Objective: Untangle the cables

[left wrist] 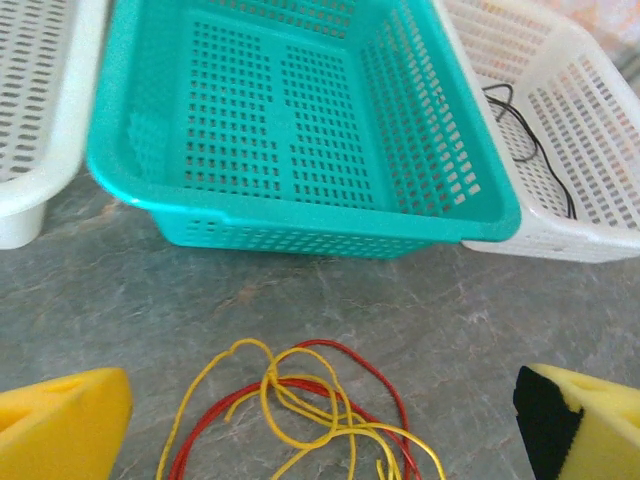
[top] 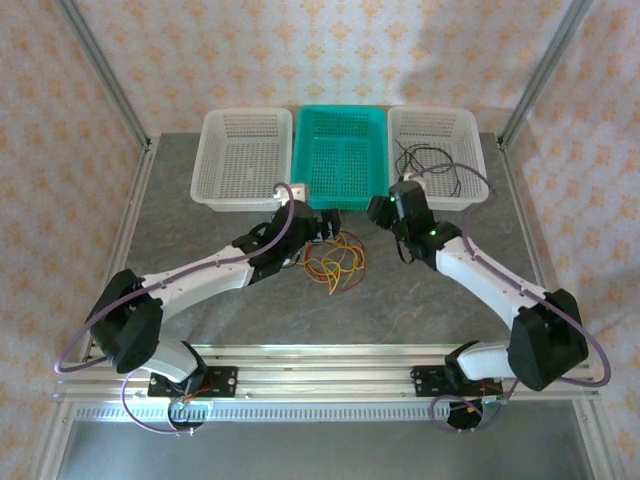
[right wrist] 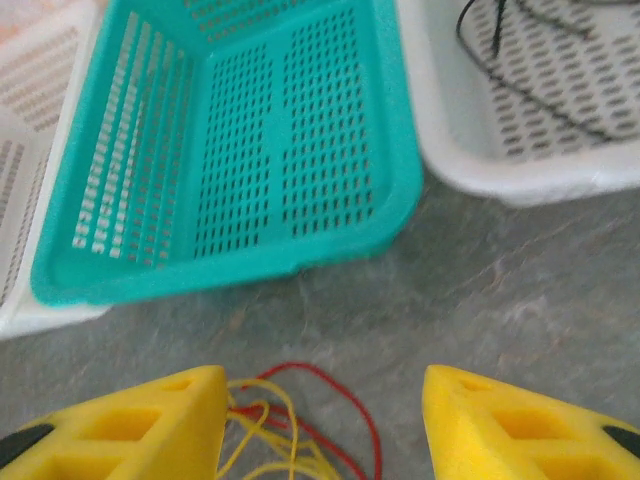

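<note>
A tangle of thin red and yellow cables [top: 336, 263] lies on the grey table just in front of the teal basket [top: 340, 157]. In the left wrist view the yellow loops [left wrist: 300, 400] cross over the red cable [left wrist: 390, 395]. A black cable [top: 432, 162] lies in the right white basket [top: 470, 190]. My left gripper [top: 325, 232] hovers open at the tangle's left, its fingers [left wrist: 60, 425] wide apart with nothing between them. My right gripper [top: 385, 212] is open, right of the tangle, with the red and yellow cables [right wrist: 290, 425] seen between its fingers [right wrist: 520, 425].
Three baskets stand in a row at the back: a white one [top: 210, 185] on the left, the teal one in the middle, a white one on the right. Metal frame posts [top: 105, 80] rise at the back corners. An aluminium rail [top: 320, 385] runs along the near edge.
</note>
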Tool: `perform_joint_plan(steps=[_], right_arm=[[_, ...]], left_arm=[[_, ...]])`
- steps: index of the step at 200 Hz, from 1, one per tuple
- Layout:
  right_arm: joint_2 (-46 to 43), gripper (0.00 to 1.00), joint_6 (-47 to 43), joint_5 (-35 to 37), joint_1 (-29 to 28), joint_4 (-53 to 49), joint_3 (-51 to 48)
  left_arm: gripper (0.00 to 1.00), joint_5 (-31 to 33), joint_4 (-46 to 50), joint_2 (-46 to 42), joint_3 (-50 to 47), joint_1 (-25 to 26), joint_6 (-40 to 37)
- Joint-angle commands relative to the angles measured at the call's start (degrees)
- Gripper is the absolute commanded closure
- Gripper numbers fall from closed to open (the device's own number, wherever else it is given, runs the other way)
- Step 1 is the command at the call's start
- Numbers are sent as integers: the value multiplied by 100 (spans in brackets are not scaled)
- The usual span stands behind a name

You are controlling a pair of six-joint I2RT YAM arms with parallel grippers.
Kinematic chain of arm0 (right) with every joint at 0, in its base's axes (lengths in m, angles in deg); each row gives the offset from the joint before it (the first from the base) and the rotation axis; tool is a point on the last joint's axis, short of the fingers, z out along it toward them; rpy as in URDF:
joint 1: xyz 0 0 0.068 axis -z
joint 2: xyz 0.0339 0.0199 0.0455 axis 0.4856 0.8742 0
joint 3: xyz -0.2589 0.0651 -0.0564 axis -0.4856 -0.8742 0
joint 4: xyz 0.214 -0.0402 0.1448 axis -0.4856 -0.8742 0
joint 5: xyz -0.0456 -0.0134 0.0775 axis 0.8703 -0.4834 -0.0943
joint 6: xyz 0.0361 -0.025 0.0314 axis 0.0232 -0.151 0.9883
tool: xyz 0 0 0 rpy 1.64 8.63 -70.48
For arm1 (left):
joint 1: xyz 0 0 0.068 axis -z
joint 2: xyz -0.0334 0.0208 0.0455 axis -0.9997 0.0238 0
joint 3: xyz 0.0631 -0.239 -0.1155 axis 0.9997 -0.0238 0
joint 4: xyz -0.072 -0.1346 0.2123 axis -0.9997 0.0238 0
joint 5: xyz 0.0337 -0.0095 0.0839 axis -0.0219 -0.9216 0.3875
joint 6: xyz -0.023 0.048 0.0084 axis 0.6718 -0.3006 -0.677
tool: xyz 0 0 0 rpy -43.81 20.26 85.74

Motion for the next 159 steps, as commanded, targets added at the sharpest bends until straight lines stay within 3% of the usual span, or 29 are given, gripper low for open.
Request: perform_joint_plan(steps=[1,34,74,109,159], right_arm=[[-258,46,428,317,-290,355,-279],[-271,46,727,480,-699,370,-561],[1,48,1025,357,-955,159,-631],[211,50,1035,26,-996,-2,-628],[811,54,1100,138,-914,-882,-277]], left_arm=[[1,461,173,-281,-332,63,335],[1,641,-103,-662,-948,55,337],[1,253,-312,-842,-1414,54,398],[1,-49,-595,-798,-1755,45,528],[1,-479,-671,-343,-1683,53,552]])
